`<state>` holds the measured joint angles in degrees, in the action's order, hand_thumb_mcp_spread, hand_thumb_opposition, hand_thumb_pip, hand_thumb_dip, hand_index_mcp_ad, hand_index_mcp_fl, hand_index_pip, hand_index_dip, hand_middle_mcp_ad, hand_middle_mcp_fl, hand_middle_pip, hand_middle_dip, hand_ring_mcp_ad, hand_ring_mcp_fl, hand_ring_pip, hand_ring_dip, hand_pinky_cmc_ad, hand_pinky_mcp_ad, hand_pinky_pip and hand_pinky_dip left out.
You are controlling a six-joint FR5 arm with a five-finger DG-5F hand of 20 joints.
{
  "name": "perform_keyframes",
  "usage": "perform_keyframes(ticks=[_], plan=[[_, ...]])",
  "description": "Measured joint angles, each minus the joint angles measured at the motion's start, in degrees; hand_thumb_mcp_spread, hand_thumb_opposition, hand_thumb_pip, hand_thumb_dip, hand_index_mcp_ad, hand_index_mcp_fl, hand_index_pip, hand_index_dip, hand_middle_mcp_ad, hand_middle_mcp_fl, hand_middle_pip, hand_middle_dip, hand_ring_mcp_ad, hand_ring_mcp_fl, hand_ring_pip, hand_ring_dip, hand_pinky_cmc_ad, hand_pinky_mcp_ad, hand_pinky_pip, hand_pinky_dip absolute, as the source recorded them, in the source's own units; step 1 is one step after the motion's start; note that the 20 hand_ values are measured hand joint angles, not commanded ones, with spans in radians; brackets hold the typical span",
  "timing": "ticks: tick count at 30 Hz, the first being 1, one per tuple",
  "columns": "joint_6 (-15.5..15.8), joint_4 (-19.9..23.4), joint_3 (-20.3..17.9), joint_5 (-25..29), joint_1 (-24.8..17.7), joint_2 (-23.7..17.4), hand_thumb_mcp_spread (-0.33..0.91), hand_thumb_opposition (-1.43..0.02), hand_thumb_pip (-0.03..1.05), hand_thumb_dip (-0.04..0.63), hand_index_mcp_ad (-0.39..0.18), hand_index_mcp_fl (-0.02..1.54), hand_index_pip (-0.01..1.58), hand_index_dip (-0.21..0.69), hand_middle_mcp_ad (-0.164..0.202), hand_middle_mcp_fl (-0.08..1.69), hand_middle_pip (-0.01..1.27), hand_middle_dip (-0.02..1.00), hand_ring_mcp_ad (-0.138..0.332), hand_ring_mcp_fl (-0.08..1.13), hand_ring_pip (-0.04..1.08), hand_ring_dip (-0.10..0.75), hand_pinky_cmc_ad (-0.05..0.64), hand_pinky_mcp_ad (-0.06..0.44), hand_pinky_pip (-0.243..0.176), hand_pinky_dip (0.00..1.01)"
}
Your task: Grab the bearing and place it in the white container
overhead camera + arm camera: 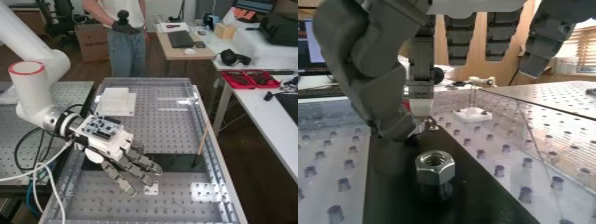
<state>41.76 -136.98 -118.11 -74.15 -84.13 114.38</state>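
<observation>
My hand (138,169) is open over the dark strip across the bench in the high view, its fingers long and nearly straight. In the wrist view the hand (361,65) has its thumb bent toward a straight finger, and I see nothing held. Close by, apart from the hand, a silver hexagonal nut-like piece (436,169) with a round threaded hole stands on the black strip. I cannot make out a separate bearing. The white container (117,102) sits at the bench's far left in the high view.
A small white block (151,189) with thin pins lies just past the fingers. A thin wooden-coloured stick (202,141) leans near the right rail (216,150). Cables hang beside the arm at left. Red trays (247,79) stand on the side table.
</observation>
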Motion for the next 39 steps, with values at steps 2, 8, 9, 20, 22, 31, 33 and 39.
perform_keyframes(ticks=[2, 8, 9, 20, 22, 31, 33, 39], plan=[[-0.1, 0.1, 0.0, 0.0, 0.0, 0.1, 0.38, -0.88, 0.72, 0.316, -0.115, 0.0, 1.54, 0.148, 0.051, 0.0, 0.12, 0.17, 0.161, 0.0, 0.09, 0.08, 0.414, 0.311, -0.089, 0.21], [-0.2, 0.4, 0.1, 0.0, -0.1, 0.2, 0.38, -0.88, 0.72, 0.316, -0.115, 0.0, 1.54, 0.148, 0.051, 0.0, 0.12, 0.17, 0.161, 0.0, 0.09, 0.08, 0.417, 0.311, -0.089, 0.21], [-0.2, 0.3, 0.2, 0.0, -0.1, 0.3, 0.38, -0.88, 0.72, 0.316, -0.115, 0.0, 1.54, 0.147, 0.051, 0.0, 0.12, 0.17, 0.161, 0.0, 0.09, 0.08, 0.414, 0.311, -0.089, 0.21], [-0.2, -0.2, 0.5, -0.3, 0.2, 0.6, 0.38, -0.88, 0.72, 0.316, -0.115, -0.01, 1.54, 0.138, 0.049, 0.0, 0.12, 0.17, 0.161, 0.0, 0.09, 0.08, 0.414, 0.311, -0.089, 0.21], [-0.4, -0.3, 0.5, -0.3, 0.2, 0.7, 0.38, -0.88, 0.72, 0.316, -0.115, -0.01, 1.54, 0.138, 0.051, 0.0, 0.12, 0.17, 0.161, 0.0, 0.09, 0.08, 0.414, 0.311, -0.089, 0.21], [-0.9, -0.4, 0.6, -0.2, 0.1, 1.1, 0.38, -0.88, 0.72, 0.316, -0.115, -0.01, 1.54, 0.138, 0.051, 0.0, 0.12, 0.17, 0.161, 0.0, 0.09, 0.08, 0.414, 0.311, -0.089, 0.21], [-0.9, -0.5, 0.7, -0.2, 0.1, 1.2, 0.38, -0.88, 0.72, 0.316, -0.115, -0.01, 1.54, 0.126, 0.051, 0.0, 0.12, 0.17, 0.161, 0.0, 0.09, 0.08, 0.414, 0.311, -0.089, 0.21], [-0.9, -0.5, 0.7, -0.2, 0.2, 1.4, 0.38, -0.88, 0.72, 0.316, -0.115, -0.01, 1.52, 0.126, 0.051, 0.0, 0.12, 0.17, 0.161, 0.0, 0.09, 0.079, 0.414, 0.311, -0.089, 0.21]])
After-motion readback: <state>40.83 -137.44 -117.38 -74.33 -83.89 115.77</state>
